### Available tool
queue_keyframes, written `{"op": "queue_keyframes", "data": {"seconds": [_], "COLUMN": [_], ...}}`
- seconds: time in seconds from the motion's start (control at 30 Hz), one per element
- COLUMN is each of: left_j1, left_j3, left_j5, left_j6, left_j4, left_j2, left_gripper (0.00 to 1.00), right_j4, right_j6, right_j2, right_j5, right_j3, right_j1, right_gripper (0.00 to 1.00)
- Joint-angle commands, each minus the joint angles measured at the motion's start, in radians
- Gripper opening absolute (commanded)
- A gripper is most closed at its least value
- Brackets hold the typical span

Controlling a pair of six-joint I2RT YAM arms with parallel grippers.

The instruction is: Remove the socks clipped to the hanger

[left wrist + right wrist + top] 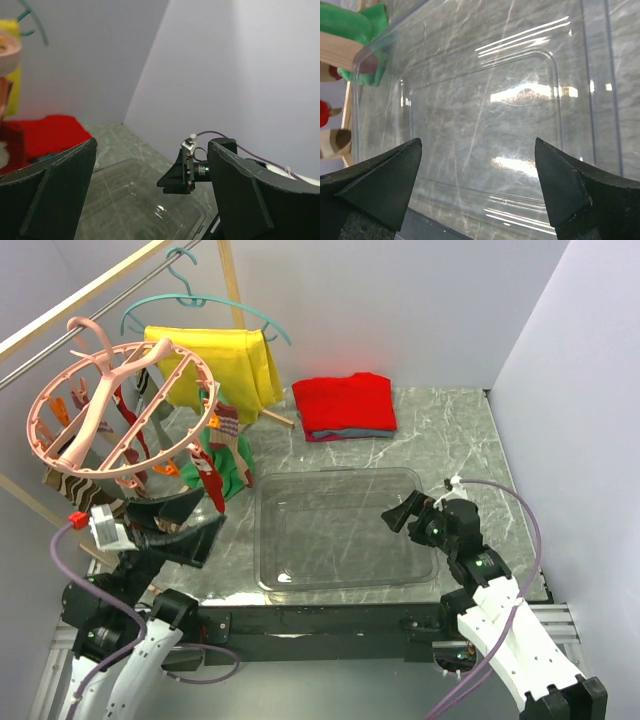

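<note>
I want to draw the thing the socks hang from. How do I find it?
Look at the wooden rack on the left, above the marble table. Hooked there is the hanger, a big pink plastic ring with spokes and little clips, socks dangling beneath it. Its neighbour, the thin teal coat hanger, carries a yellow shirt instead.

Bright, even light is falling from overhead, leaving only soft shadows on the tabletop (pixel 440 430). White glare streaks are glinting across the clear tray (pixel 485 100) in the right wrist view, while the yellow shirt (pixel 13 90) is blurring in the left wrist view.
</note>
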Motion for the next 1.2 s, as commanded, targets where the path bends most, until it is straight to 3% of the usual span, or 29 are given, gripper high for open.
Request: {"op": "queue_keyframes", "data": {"seconds": [0.0, 0.07, 0.17, 0.47, 0.9, 1.17], "left_j1": [0.0, 0.0, 0.0, 0.0, 0.0, 0.0], "left_j3": [0.115, 0.199, 0.32, 0.348, 0.448, 0.485], "left_j5": [-0.206, -0.244, -0.321, -0.295, -0.412, -0.386], "left_j6": [-0.088, -0.097, -0.117, -0.082, -0.07, -0.073], "left_j4": [-0.229, -0.369, -0.566, -0.609, -0.741, -0.732], "left_j2": [0.056, 0.103, 0.18, 0.14, 0.202, 0.235], "left_gripper": [0.96, 0.96, 0.96, 0.96, 0.96, 0.97], "right_j4": [-0.057, -0.113, -0.115, 0.072, 0.463, 0.71], "right_j6": [-0.011, 0.021, -0.093, -0.183, -0.299, -0.447], "right_j2": [0.016, 0.031, 0.048, 0.164, 0.537, 0.764], "right_j5": [0.111, 0.151, 0.073, -0.268, -0.135, -0.059], "right_j3": [0.127, 0.198, 0.246, 0.288, 0.496, 0.558], "right_j1": [-0.003, -0.005, -0.005, 0.02, 0.518, 0.659], "right_gripper": [1.0, 1.0, 1.0, 1.0, 1.0, 1.0]}}
